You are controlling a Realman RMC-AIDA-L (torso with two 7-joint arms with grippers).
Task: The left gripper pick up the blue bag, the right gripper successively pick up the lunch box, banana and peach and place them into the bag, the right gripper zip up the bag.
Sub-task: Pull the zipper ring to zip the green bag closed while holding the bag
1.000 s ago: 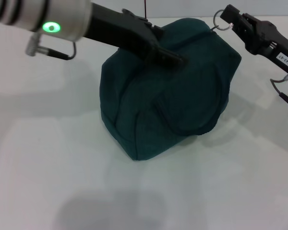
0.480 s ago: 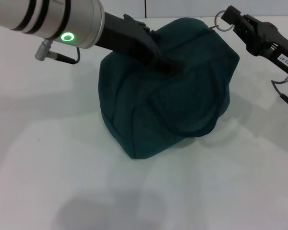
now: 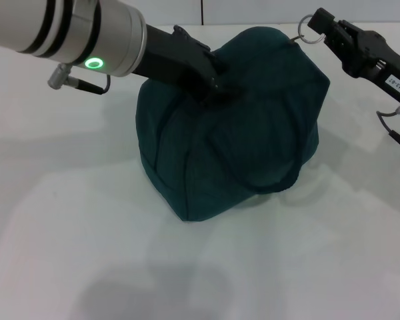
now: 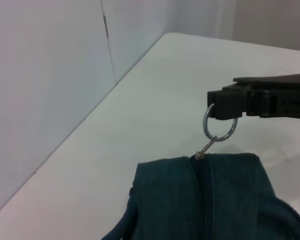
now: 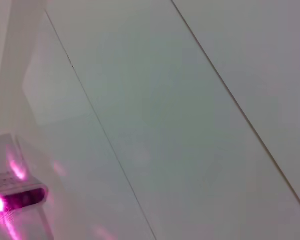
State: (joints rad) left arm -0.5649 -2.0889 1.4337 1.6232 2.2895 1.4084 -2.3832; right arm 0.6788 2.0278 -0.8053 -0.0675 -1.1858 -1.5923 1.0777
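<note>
The right gripper (image 3: 311,23) fingers pinch the zipper ring (image 4: 219,127); the left gripper (image 3: 217,90) is closing on the blue bag (image 3: 253,140); a slanted pull may slip the ring free.

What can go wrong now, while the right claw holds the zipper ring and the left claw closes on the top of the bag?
1. The right claw grips only the thin zipper ring; the ring may slip out, or the small link to the slider may bend.
2. The left claw is still closing on fabric on top of the blue bag. If its grip slips, the bag may slide on the table rather than the zipper moving.
</note>
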